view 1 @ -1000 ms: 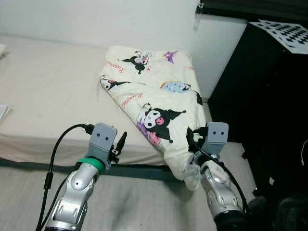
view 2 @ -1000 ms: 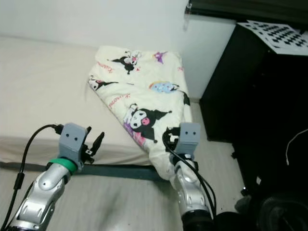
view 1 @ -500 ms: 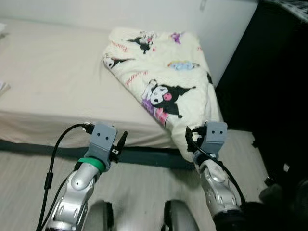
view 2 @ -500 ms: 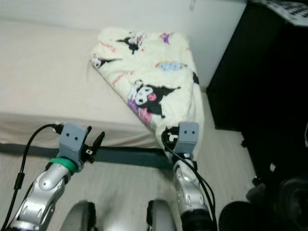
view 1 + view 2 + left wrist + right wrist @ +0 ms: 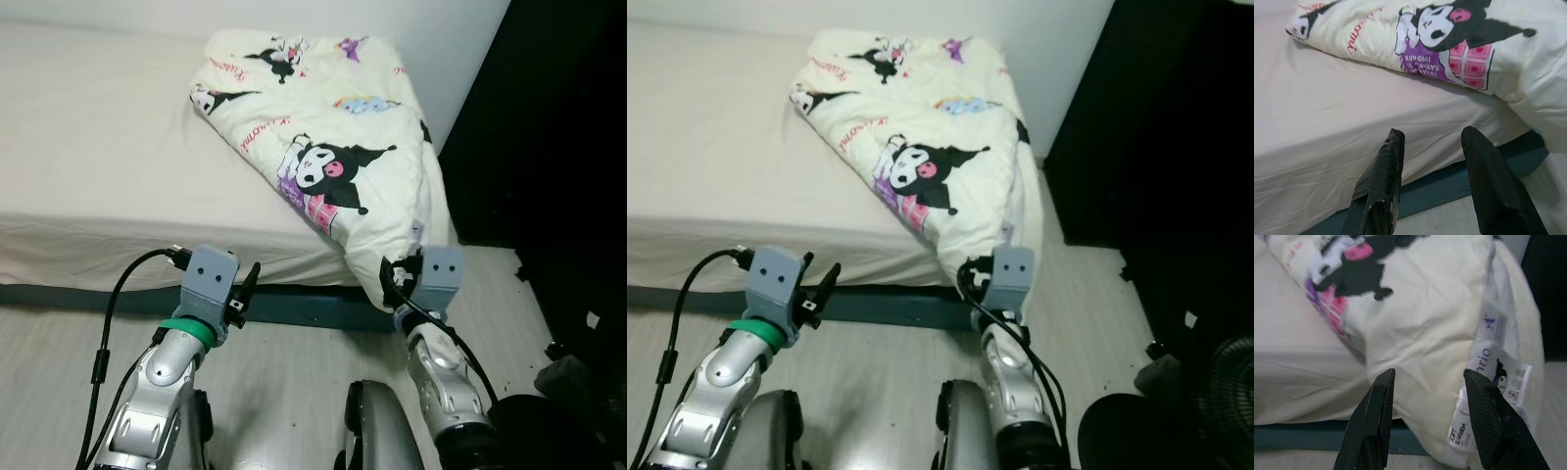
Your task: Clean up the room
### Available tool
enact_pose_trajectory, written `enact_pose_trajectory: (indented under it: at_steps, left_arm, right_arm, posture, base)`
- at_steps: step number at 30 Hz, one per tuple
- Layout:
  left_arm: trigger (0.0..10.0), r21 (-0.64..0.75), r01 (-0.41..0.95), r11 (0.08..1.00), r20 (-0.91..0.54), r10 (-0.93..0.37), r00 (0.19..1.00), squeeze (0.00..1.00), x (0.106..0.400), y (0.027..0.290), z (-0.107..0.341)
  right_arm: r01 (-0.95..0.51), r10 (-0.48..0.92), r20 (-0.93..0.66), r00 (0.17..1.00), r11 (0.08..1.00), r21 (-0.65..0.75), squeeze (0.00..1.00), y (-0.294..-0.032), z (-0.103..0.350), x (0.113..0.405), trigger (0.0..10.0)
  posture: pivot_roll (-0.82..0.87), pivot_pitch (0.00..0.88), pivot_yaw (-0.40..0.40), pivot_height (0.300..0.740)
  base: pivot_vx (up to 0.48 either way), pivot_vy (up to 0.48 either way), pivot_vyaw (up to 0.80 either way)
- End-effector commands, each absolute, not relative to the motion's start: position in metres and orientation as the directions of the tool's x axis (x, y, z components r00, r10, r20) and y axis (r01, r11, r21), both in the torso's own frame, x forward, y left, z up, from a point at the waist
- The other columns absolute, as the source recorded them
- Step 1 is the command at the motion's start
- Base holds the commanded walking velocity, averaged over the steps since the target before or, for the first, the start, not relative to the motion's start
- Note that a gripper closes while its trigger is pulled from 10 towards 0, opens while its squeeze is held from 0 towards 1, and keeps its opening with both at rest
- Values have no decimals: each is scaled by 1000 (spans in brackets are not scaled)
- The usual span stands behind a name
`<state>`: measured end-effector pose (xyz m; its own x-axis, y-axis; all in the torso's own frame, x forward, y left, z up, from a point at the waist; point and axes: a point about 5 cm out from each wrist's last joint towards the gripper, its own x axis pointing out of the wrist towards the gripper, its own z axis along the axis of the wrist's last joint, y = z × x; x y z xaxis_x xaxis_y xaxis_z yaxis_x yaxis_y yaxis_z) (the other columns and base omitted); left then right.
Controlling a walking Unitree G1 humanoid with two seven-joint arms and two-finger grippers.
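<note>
blanket (image 5: 343,166) corner now free of open right end effector (image 5: 1430,426).

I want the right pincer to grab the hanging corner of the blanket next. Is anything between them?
Nothing visible. The right pincer is open, and the blanket corner droops over the bed edge straight ahead of its fingers, care labels showing. The left pincer, also open, faces the bed's side.
</note>
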<state>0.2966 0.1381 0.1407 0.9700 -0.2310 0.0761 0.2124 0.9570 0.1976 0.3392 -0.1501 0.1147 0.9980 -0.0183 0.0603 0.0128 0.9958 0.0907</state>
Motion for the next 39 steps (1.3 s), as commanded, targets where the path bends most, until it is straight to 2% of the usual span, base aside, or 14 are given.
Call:
enact_pose_trajectory:
  at_steps: [1,3,6,11,14,15,19,22,25,26,31,33,35,39]
  left_arm:
    - [10000,194,202,960,56,-217,975,0,293,141,137]
    - [10000,195,200,960,57,-215,975,0,292,142,138]
    - [10000,214,187,959,59,-204,977,0,292,149,142]
    - [10000,225,181,958,60,-199,978,0,291,153,145]
    - [10000,240,173,955,61,-193,979,0,289,158,149]
    - [10000,240,173,955,61,-193,979,0,289,158,149]
    - [10000,253,167,953,63,-188,980,0,287,162,152]
    - [10000,260,159,952,62,-181,982,0,285,165,155]
    - [10000,260,158,953,60,-179,982,0,283,165,156]
    - [10000,261,155,953,56,-176,983,0,279,165,157]
    - [10000,266,141,954,39,-156,987,0,269,169,157]
    - [10000,268,127,955,33,-141,989,0,263,172,156]
    - [10000,274,95,957,19,-104,994,0,252,180,155]
    - [10000,278,73,958,9,-78,997,0,244,185,155]
  right_arm:
    - [52,-55,24,998,993,103,0,-156,108,340,10000]
    - [56,-59,23,998,993,105,0,-156,108,340,10000]
    - [176,-181,54,982,980,94,0,-165,121,352,10000]
    - [243,-248,106,963,968,63,0,-166,133,357,10000]
    - [305,-282,258,924,951,-50,0,-156,166,369,10000]
    - [305,-282,258,924,951,-50,0,-156,166,369,10000]
    - [378,-302,326,896,903,-203,0,-146,195,387,10000]
    - [432,-361,258,896,841,-324,0,-146,202,403,10000]
    - [431,-369,229,901,824,-367,0,-147,201,405,10000]
    - [421,-379,185,907,804,-419,0,-149,197,407,10000]
    - [444,-456,76,887,797,-410,0,-163,184,405,10000]
    - [471,-498,38,867,790,-393,0,-172,179,403,10000]
    - [547,-590,0,808,748,-376,0,-191,173,399,10000]
    - [573,-628,-24,777,724,-384,0,-201,168,396,10000]
  posture:
    - [7,179,-42,525]
    - [7,179,-42,520]
    - [33,208,-28,515]
    - [49,218,-20,515]
    - [62,225,-15,515]
    - [62,225,-15,515]
    - [73,237,-9,515]
    - [95,255,-7,515]
    - [114,271,-8,515]
    - [136,287,-14,515]
    - [178,310,-24,515]
    - [207,324,-33,515]
    - [247,337,-46,515]
    - [262,335,-50,515]
  base:
    - [0,0,0]
    - [0,0,0]
    - [0,0,0]
    - [0,0,0]
    - [0,0,0]
    - [0,0,0]
    - [0,0,0]
    - [0,0,0]
    - [0,0,0]
    - [0,0,0]
    - [0,0,0]
    - [0,0,0]
    - [0,0,0]
    - [0,0,0]
